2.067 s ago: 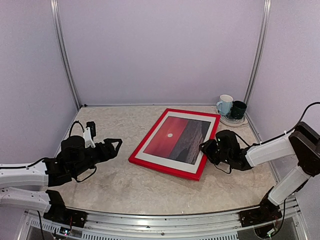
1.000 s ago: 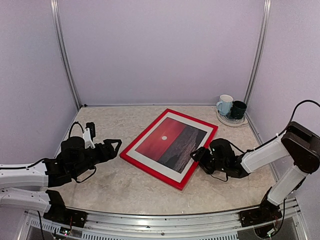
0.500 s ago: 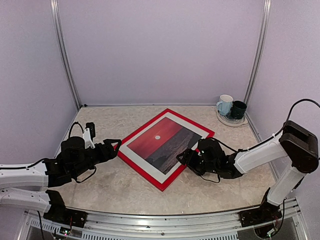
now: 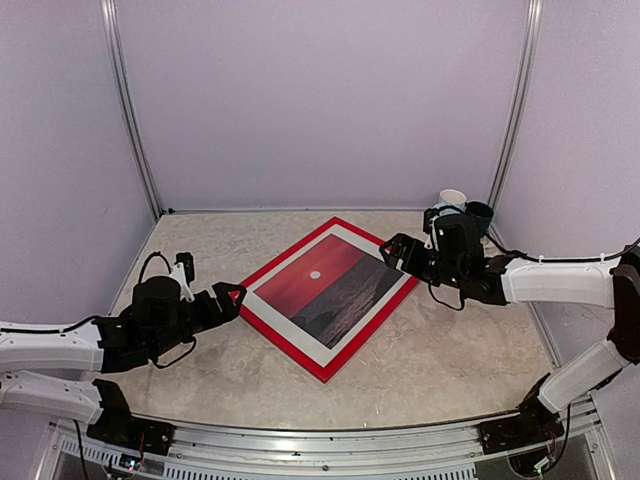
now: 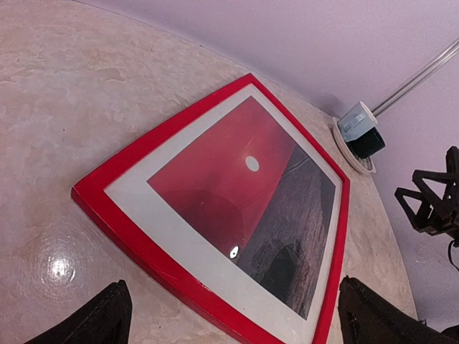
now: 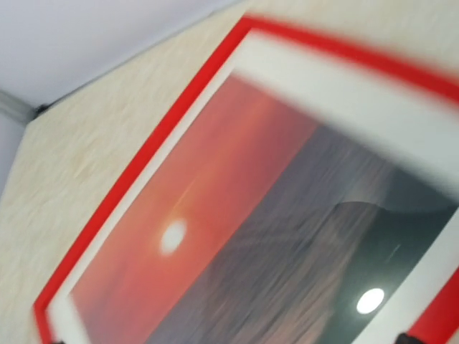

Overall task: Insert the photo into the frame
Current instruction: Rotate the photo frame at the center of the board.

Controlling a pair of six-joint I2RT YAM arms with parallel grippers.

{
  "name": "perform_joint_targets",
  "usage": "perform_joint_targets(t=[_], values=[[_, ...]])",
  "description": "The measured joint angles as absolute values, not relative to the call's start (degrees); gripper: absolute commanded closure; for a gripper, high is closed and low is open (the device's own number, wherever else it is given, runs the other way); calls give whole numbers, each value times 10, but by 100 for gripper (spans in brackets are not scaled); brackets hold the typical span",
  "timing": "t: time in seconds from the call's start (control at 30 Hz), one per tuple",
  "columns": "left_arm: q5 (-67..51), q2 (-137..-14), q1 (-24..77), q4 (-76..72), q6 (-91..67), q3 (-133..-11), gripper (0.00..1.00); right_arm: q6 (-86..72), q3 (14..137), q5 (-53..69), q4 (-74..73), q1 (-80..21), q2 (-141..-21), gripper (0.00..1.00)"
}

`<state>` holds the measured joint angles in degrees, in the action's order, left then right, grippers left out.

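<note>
The frame (image 4: 280, 338) lies flat mid-table, turned like a diamond, red rim up. The photo (image 4: 325, 285), a red sunset over dark water, sits inside it within a white mat. My left gripper (image 4: 230, 297) is open and low, just off the frame's left corner; in the left wrist view the frame (image 5: 143, 244) and photo (image 5: 244, 186) spread out ahead of its wide-set fingers (image 5: 107, 315). My right gripper (image 4: 392, 250) hangs open above the frame's right corner, holding nothing. The right wrist view is blurred and shows frame (image 6: 165, 136) and photo (image 6: 237, 215) below.
A pale mug (image 4: 452, 200) and a dark mug (image 4: 480, 212) stand on a saucer (image 5: 351, 147) at the back right corner, partly behind my right arm. Walls and metal posts close in the back and sides.
My right gripper has left the frame's near-right edge, risen and swung back right, opening wide. The frame stays where it was turned. My left gripper has opened wider and edged toward the frame's corner.
</note>
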<state>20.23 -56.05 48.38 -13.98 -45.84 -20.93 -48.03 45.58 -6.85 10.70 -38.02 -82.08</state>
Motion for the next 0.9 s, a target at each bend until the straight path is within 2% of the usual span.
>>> perform_joint_targets(t=[0.2,0.4,0.9], values=[[204,-607,484,-129,-482,-209,1,-380,525,-8,63,-274,-862,1],[206,-654,483,-101,-512,-227,1,-305,594,24,24,-209,-942,1],[188,-818,471,-30,-565,-325,1,-193,756,54,-48,-148,-1143,1]])
